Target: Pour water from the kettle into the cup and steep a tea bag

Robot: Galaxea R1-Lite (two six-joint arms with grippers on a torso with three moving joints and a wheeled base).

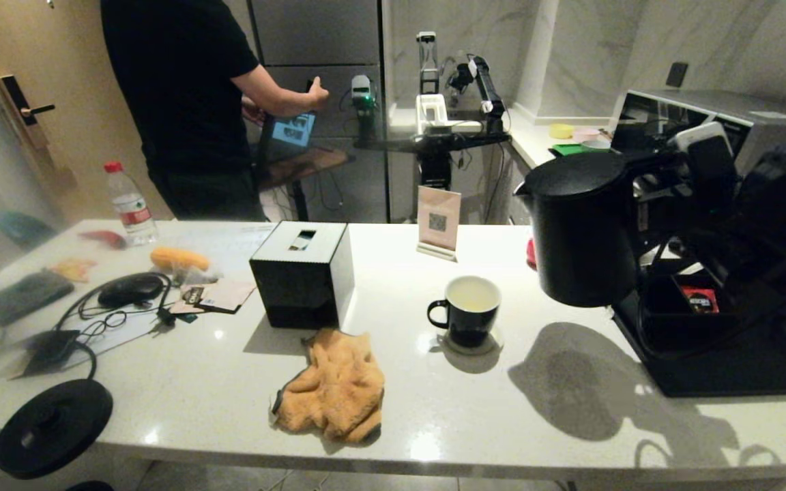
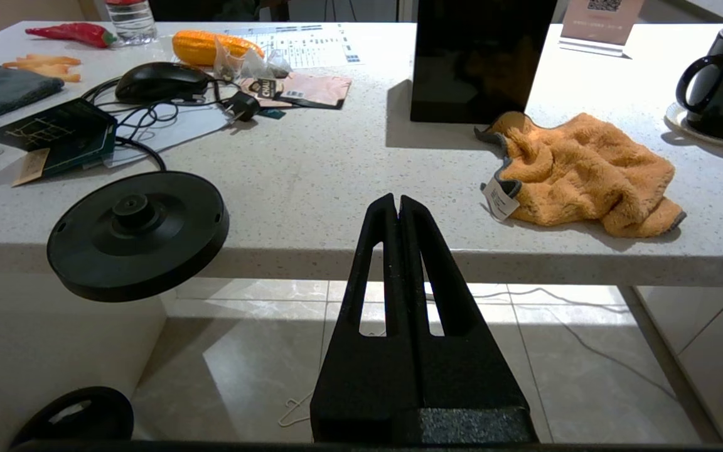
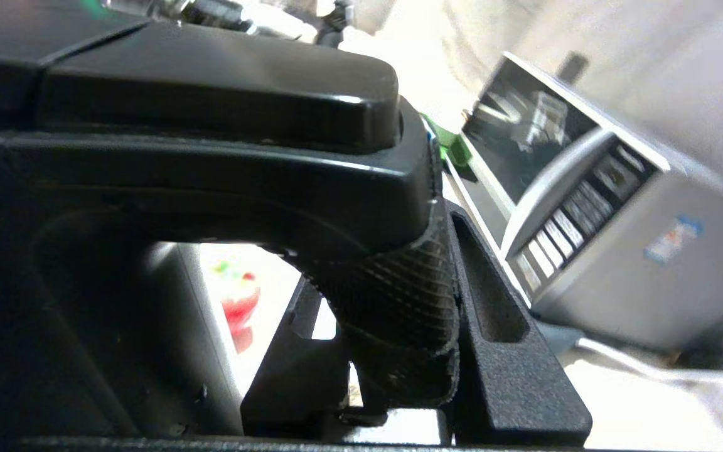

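Note:
The large black kettle (image 1: 580, 232) hangs above the counter, about upright, its small spout (image 1: 520, 189) turned toward the cup. My right gripper (image 1: 659, 198) is shut on the kettle's ribbed handle (image 3: 393, 295), with a finger (image 3: 499, 314) pressed to each side. The black cup (image 1: 467, 311) stands on a coaster, left of and below the kettle. Its inside is pale, and I cannot tell if water is in it. Small translucent tea bags (image 2: 255, 63) lie by the orange corn. My left gripper (image 2: 397, 199) is shut and empty, parked higher than the counter's front edge.
A black tissue box (image 1: 301, 273) and an orange cloth (image 1: 335, 385) sit left of the cup. The kettle's round base (image 1: 52, 426) overhangs the front left edge. A black tray (image 1: 720, 368) with a red sachet (image 1: 700, 299) lies right. A person (image 1: 181, 102) stands behind the counter.

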